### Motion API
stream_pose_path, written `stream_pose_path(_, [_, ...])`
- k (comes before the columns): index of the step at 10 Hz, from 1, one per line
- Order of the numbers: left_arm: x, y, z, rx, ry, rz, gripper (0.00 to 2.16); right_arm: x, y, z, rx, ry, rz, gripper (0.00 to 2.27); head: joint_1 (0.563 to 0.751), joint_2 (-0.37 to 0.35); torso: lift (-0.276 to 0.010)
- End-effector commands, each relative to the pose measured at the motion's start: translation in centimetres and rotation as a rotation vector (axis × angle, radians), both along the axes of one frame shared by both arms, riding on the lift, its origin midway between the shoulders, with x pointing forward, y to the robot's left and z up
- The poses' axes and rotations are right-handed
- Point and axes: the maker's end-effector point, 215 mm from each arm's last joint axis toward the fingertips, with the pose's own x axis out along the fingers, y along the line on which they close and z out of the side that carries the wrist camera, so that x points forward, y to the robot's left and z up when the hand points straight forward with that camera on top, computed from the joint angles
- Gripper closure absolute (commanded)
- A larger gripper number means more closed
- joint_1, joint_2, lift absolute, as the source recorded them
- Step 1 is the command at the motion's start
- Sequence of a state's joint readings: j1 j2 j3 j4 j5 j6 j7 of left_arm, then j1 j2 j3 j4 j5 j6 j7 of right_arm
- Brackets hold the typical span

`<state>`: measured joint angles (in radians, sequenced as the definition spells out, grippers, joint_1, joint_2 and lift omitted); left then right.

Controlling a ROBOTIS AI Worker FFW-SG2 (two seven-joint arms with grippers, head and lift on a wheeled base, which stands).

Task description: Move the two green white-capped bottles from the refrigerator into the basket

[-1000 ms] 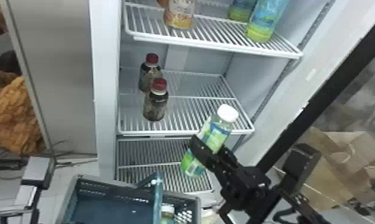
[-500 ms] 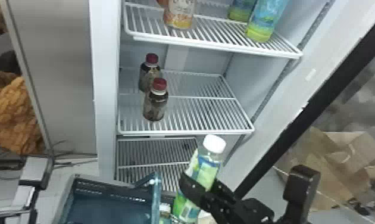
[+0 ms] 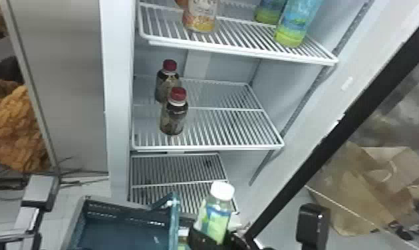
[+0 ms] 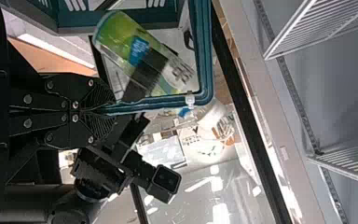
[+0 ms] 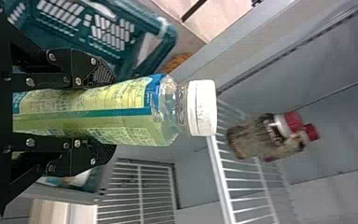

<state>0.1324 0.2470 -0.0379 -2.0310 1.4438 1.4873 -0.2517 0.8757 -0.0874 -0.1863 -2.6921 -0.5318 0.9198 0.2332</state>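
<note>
At the bottom of the head view my right gripper point(image 3: 213, 238) is shut around a green white-capped bottle point(image 3: 216, 216), held upright just right of the teal basket point(image 3: 119, 212). In the right wrist view the right gripper point(image 5: 105, 114) has its fingers on both sides of the bottle point(image 5: 121, 112), the white cap pointing away. A partly hidden green item with a pale top point(image 3: 183, 236) is beside the basket's raised handle. My left gripper point(image 4: 107, 109) is shut on nothing in the left wrist view, the held bottle point(image 4: 121, 39) crossing behind the handle.
Two red-capped dark bottles point(image 3: 174, 116) stand on the middle refrigerator shelf point(image 3: 218, 146). An orange-labelled bottle point(image 3: 200, 16) and blue-green bottles point(image 3: 297, 25) are on the upper shelf. The open door's black edge point(image 3: 318, 149) slants at the right; a grey-black metal frame point(image 3: 39, 189) is at the left.
My right gripper has carried the bottle down and slightly left, from in front of the middle shelf to the basket's right side. The bottle has become more upright; the basket appears unmoved.
</note>
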Motion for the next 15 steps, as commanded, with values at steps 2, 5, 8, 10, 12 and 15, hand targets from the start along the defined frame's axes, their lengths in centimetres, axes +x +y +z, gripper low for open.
stream_pose_path(2, [0.0,0.0,0.0,0.0,0.0,0.0,1.16,-2.3,0.2,-3.0,-0.009,0.115,0.027,0.86,0.695,-0.35,-0.263])
stream_pose_path(5, [-0.1,0.0,-0.1,0.0,0.003,0.0,1.16,-3.1,1.4,-4.6,0.034,0.173,0.052,0.86,0.695,-0.35,-0.263])
stream_pose_path(8, [-0.1,0.0,0.0,0.0,0.003,0.0,1.16,-2.7,1.9,-5.5,0.056,0.184,0.068,0.8,0.695,-0.35,-0.263])
stream_pose_path(10, [-0.2,0.0,-0.1,-0.002,0.006,-0.001,1.16,-2.3,1.7,-5.4,0.054,0.172,0.063,0.75,0.695,-0.35,-0.263])
stream_pose_path(12, [-0.2,0.1,-0.1,-0.002,0.008,0.001,1.16,-1.7,1.3,-4.9,0.04,0.147,0.053,0.75,0.695,-0.35,-0.263])
stream_pose_path(15, [-0.2,0.1,-0.1,-0.003,0.008,0.0,1.16,-1.2,0.5,-4.5,0.022,0.129,0.04,0.36,0.695,-0.35,-0.263])
